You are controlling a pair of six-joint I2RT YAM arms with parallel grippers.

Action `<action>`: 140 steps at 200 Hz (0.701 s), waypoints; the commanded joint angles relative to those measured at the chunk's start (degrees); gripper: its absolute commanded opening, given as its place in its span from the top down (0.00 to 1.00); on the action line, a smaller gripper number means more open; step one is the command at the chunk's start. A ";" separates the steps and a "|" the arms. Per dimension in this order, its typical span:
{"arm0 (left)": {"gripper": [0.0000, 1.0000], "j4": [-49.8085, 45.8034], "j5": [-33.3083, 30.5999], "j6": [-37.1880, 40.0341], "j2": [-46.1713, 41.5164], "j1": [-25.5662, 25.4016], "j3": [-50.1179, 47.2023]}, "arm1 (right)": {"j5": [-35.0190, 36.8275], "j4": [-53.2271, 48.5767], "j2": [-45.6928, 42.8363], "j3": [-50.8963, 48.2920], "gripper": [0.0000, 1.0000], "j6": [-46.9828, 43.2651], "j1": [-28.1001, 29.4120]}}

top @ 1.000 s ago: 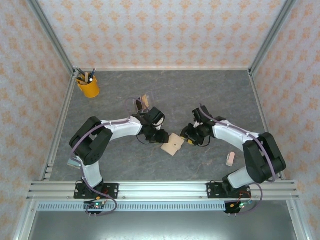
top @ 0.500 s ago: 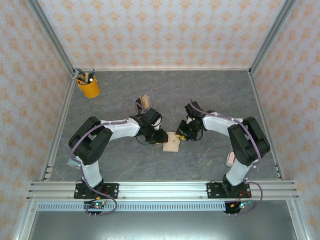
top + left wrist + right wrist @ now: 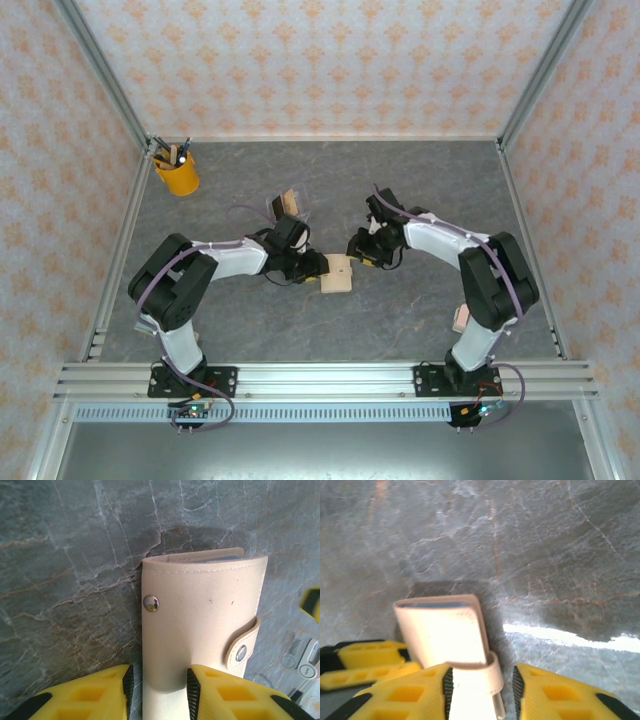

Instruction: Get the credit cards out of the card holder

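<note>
Left gripper point(image 3: 160, 680) and right gripper point(image 3: 482, 677) straddle the wallet point(image 3: 200, 610), whether pinching I can't tell; pulling against its snapped tab point(image 3: 243, 644) could slip it free.

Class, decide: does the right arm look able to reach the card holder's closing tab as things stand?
Probably yes: the card holder's closing tab lies between the right gripper's jaws, which stand apart, with nothing blocking it.
</note>
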 commanded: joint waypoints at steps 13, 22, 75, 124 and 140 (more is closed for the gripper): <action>0.63 5.03 1.08 -3.58 -0.27 0.74 -1.57 | -2.98 -1.32 -1.26 -2.03 0.68 -1.89 1.46; 0.63 5.53 1.46 -3.83 -0.05 0.83 -1.80 | -4.25 -0.45 -0.59 -2.13 0.70 -1.85 1.89; 0.63 6.30 3.41 -3.99 1.71 1.18 -2.18 | -6.12 1.66 4.70 -1.44 0.75 -1.47 2.75; 0.63 15.74 8.48 -5.97 1.57 1.18 -3.61 | -5.90 3.39 7.84 -2.54 0.78 0.61 2.75; 0.65 17.71 9.59 -6.21 0.79 1.20 -3.89 | -5.45 3.60 7.69 -2.74 0.77 0.82 2.75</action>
